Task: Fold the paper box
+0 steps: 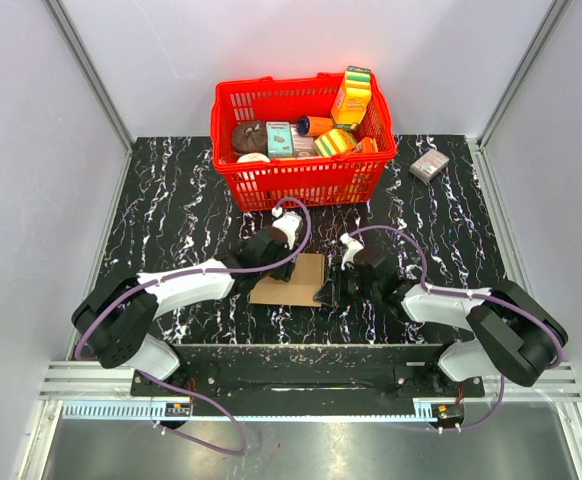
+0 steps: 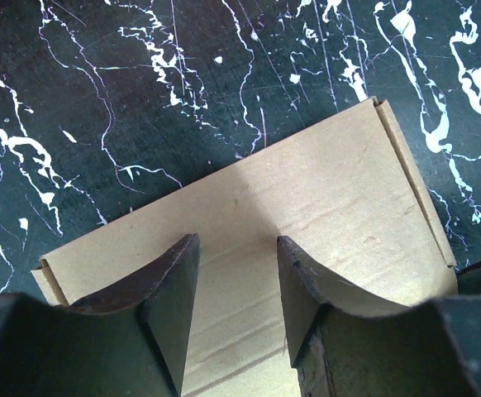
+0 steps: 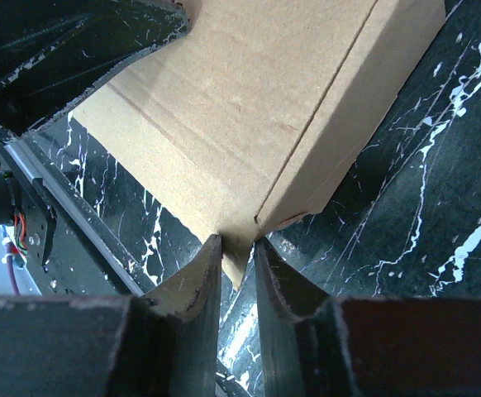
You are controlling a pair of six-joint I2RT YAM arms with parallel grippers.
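Observation:
The paper box (image 1: 296, 285) is a shallow box of brown cardboard lying on the black marble table between the two arms. My left gripper (image 1: 277, 266) hangs over its far part. In the left wrist view that gripper (image 2: 237, 243) is open, the fingers straddling bare cardboard (image 2: 323, 190) and holding nothing. My right gripper (image 1: 329, 292) is at the box's right edge. The right wrist view shows it (image 3: 237, 243) shut on a corner of the paper box (image 3: 240, 99), whose side flap is slightly raised.
A red basket (image 1: 301, 185) filled with colourful packages stands at the back centre, just beyond the left gripper. A small grey-pink box (image 1: 429, 165) lies at the back right. Grey walls enclose the table on both sides, and the metal base rail (image 1: 291, 380) runs along the front.

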